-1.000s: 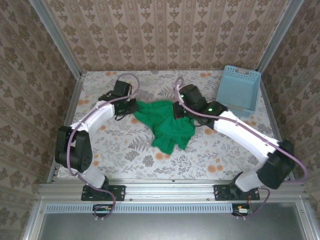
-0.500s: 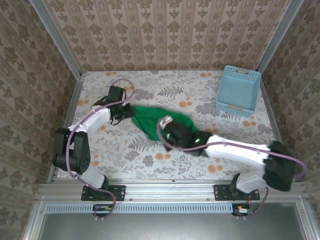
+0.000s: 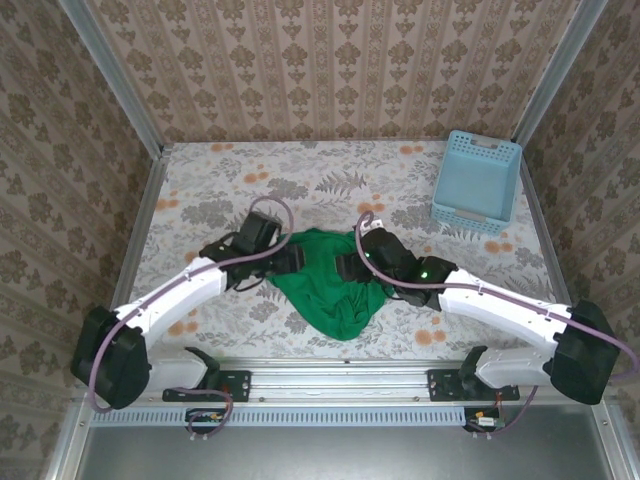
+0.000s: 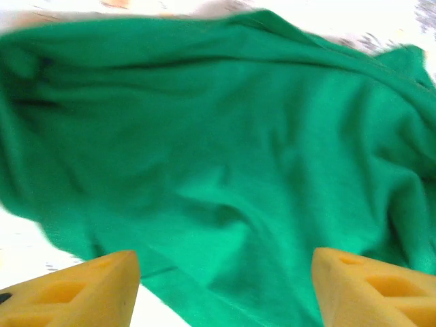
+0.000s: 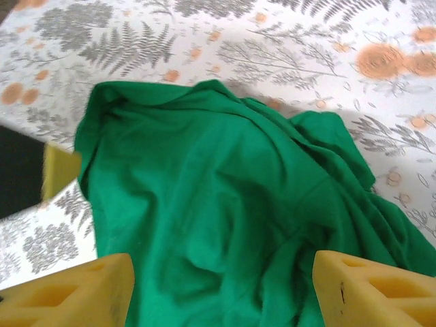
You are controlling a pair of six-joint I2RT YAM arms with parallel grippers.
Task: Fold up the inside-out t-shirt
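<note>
Garment position: the inside-out t-shirt [image 3: 330,295] is seen as a rumpled heap on the table [image 3: 300,170], toward 6 o'clock of the table's middle; no sleeve or hem is laid out flat

Left gripper [image 4: 225,272]: yellow fingers are spread wide with cloth lying below them; nothing is pinched; it is placed at the heap's 10 o'clock edge in the top view

Right gripper [image 5: 221,272]: fingers are likewise spread wide over the cloth; nothing is grasped; it is placed near the heap's 1 o'clock edge

Step judged in hand: the heap is to be re-gripped and spread before any fold is made

How it is done well: a single layer at an outer edge should be taken by each gripper, not a bunched ridge; the two grips should be set well apart, at 9 and 3 o'clock of the heap; the cloth should be drawn taut and laid down flat, kept away from the table's 6 o'clock edge

Risk: two layers may be caught together; wrinkles are then locked in

Count: t-shirts, one; light blue basket [image 3: 476,182], one, at 2 o'clock, well apart from the cloth; arms, two; grippers, two
</note>
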